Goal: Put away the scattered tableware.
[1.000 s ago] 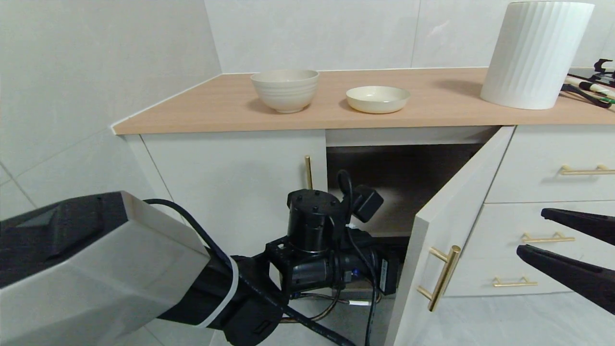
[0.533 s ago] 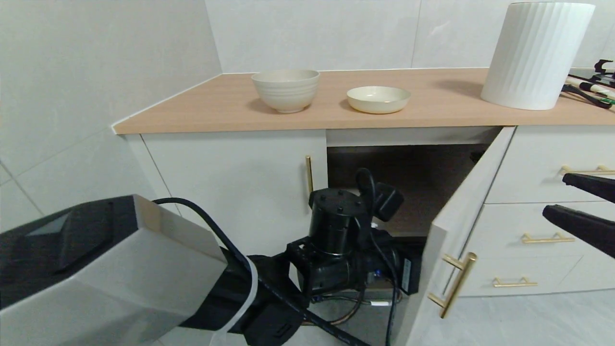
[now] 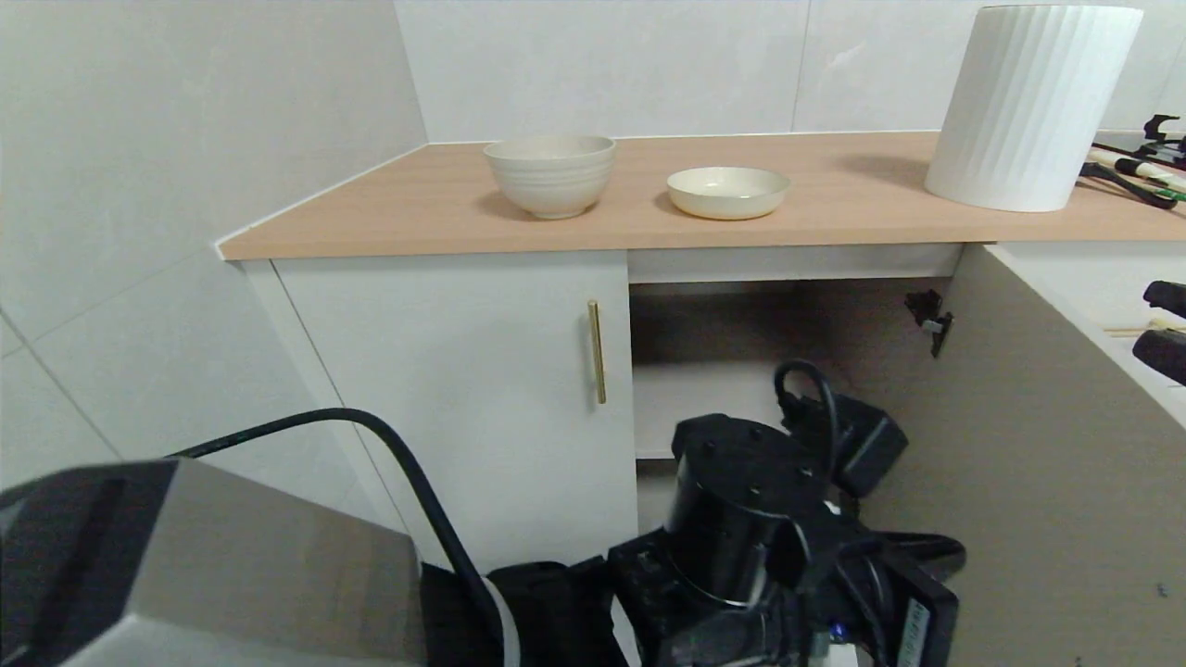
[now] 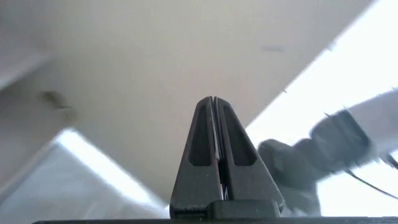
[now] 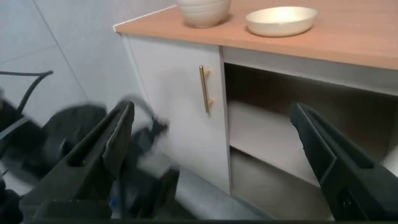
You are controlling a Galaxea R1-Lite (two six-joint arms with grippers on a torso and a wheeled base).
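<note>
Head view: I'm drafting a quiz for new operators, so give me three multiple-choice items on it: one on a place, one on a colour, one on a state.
1. Where does the ribbed bowl stand?
A. on the wooden countertop
B. inside the cabinet
C. on the floor

2. What colour is the bar handle on the closed left door?
A. black
B. gold
C. red

3. How is the right cabinet door?
A. closed
B. taken off
C. swung open

Answers:
1. A: it sits on the countertop beside the shallow dish.
2. B: the bar shines gold.
3. C: its inner face is turned toward the camera.
</note>
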